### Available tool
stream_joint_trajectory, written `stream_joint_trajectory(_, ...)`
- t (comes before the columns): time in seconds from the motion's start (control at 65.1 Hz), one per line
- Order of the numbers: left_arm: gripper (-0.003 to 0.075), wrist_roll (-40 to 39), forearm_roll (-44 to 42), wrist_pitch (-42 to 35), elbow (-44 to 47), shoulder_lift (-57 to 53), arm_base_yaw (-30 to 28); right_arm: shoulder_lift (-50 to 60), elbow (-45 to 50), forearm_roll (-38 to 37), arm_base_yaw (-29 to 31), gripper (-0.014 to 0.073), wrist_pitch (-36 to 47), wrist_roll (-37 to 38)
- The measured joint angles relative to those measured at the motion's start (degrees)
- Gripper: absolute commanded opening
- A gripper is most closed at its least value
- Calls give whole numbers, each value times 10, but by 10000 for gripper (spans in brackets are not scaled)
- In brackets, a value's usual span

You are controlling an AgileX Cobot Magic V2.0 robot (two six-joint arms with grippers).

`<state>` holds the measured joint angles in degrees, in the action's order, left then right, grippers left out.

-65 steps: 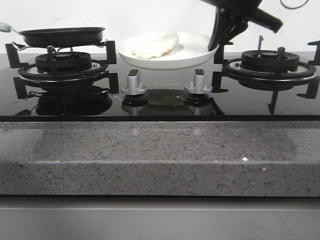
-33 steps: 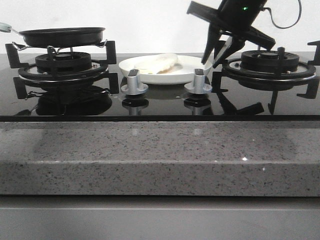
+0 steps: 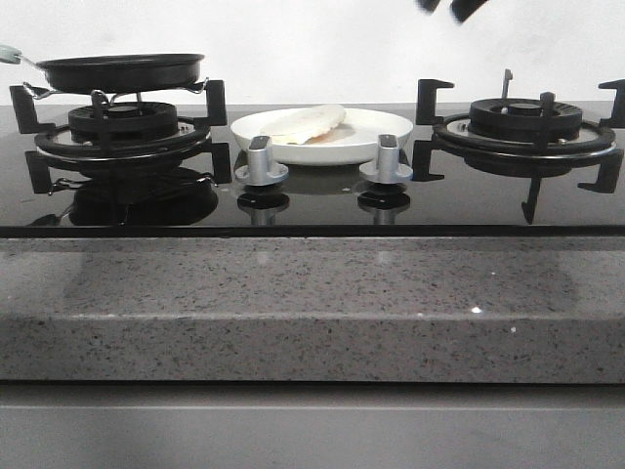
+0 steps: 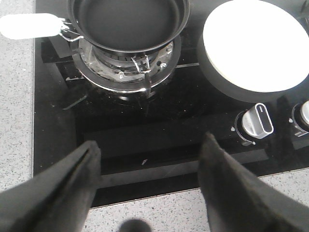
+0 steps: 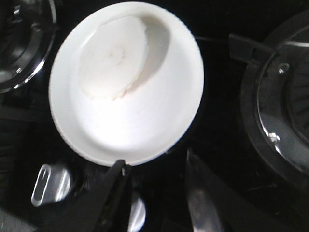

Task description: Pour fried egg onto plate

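The white plate [image 3: 366,145] rests on the black glass hob between the two burners, behind the knobs. The fried egg [image 3: 311,124] lies on its left half, pale side up; the yolk is hidden. In the right wrist view the plate [image 5: 159,121] and egg [image 5: 112,58] lie below my open, empty right gripper [image 5: 155,166], which is high above the hob. In the front view only its blurred fingertips [image 3: 467,8] show at the top edge. My left gripper [image 4: 147,150] is open and empty above the hob's front edge. The plate [image 4: 251,43] shows there too.
A black frying pan [image 3: 122,70] with a pale handle [image 4: 29,25] sits empty on the left burner [image 3: 117,132]. The right burner [image 3: 527,127] is bare. Two silver knobs [image 3: 261,161] [image 3: 386,159] stand in front of the plate. A speckled grey counter edge [image 3: 312,303] runs along the front.
The right arm set the plate with the egg down on the hob, let go, and rose up out of the front view. The pan has not moved.
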<state>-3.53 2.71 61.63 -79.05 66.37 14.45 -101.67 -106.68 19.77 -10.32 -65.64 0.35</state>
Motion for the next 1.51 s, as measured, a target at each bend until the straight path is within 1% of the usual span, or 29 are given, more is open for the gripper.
stream_joint_trajectory(0.2,430,0,0,0,0,0,0,169,164,-20,0,309,40,-50)
stream_joint_trajectory(0.43,430,0,0,0,0,0,0,352,333,-80,0,309,69,-56)
stream_joint_trajectory(0.737,430,0,0,0,0,0,0,553,513,-88,0,309,69,-58)
stream_joint_trajectory(0.922,430,0,0,0,0,0,0,656,583,-88,0,309,62,-58)
stream_joint_trajectory(1.152,430,0,0,0,0,0,0,745,622,-89,0,309,56,-58)
stream_joint_trajectory(1.29,430,0,0,0,0,0,0,769,631,-89,0,309,47,-58)
stream_joint_trajectory(1.505,430,0,0,0,0,0,0,771,634,-90,0,309,35,-58)
